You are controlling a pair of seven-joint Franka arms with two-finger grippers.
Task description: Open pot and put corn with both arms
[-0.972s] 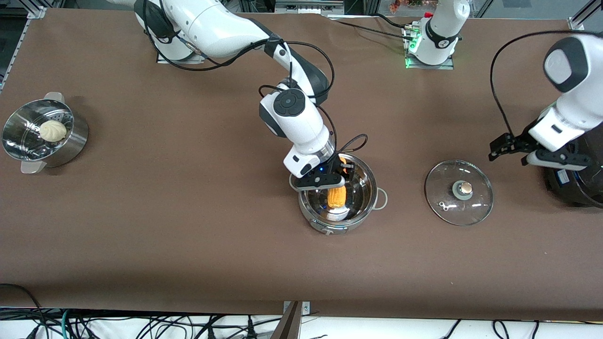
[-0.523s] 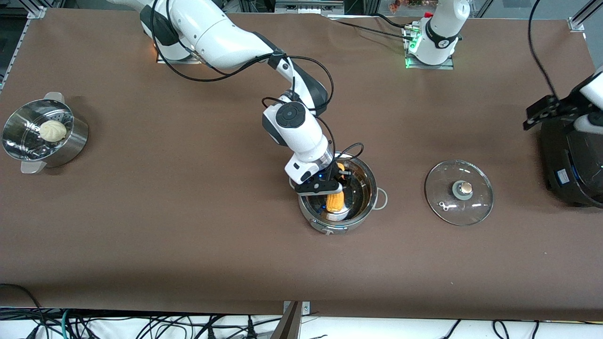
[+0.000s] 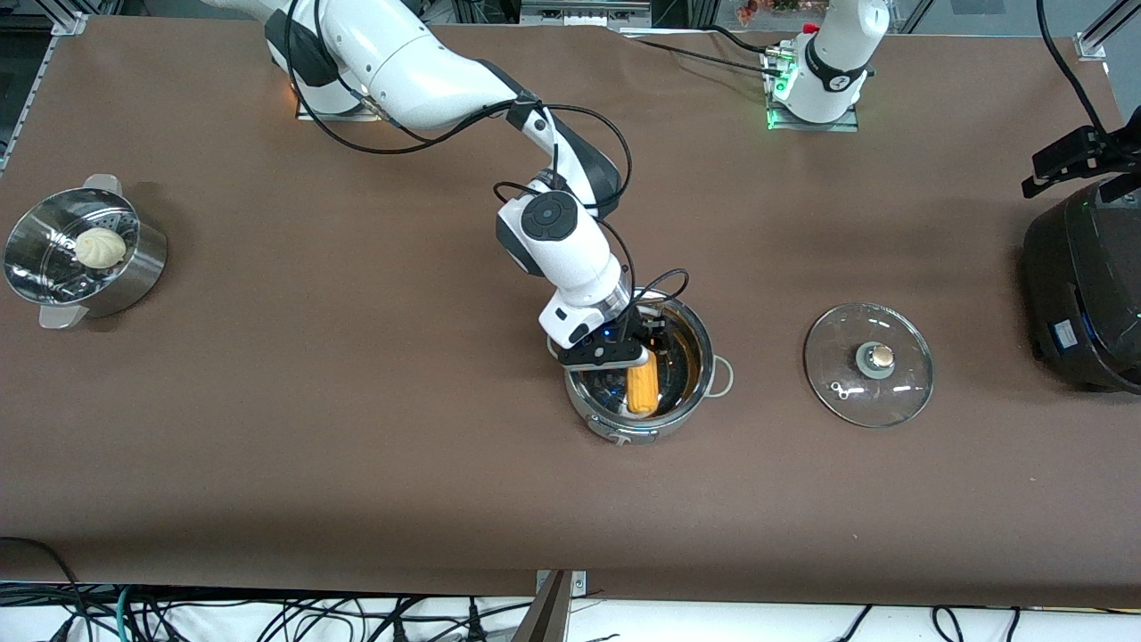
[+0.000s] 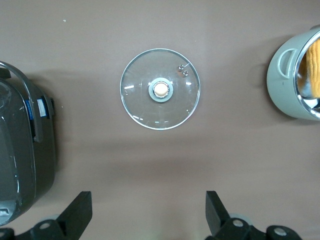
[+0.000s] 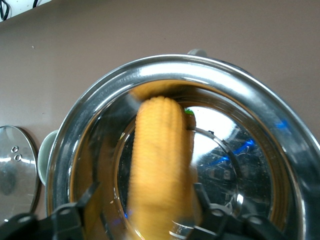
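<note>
The steel pot [image 3: 704, 357] stands open mid-table. The corn [image 3: 643, 389] lies inside it, one end under my right gripper [image 3: 644, 346]. In the right wrist view the corn [image 5: 160, 160] shows blurred inside the pot's rim [image 5: 250, 100], between the spread fingers of my open right gripper [image 5: 145, 200] with a gap at one side. The glass lid [image 3: 868, 364] lies flat on the table beside the pot, toward the left arm's end. My left gripper [image 3: 1065, 160] is open and empty, high over the black cooker's edge. Its wrist view shows the lid [image 4: 160, 89] and the pot [image 4: 285, 80] below.
A large black cooker [image 3: 1083, 294] sits at the left arm's end of the table. A perforated steamer bowl [image 3: 134, 276] with a pale bun [image 3: 99, 247] stands at the right arm's end.
The corn has left my right gripper's grip and dropped from a tilted hold to lie in the pot. My left arm has pulled up and away from the lid toward the cooker.
</note>
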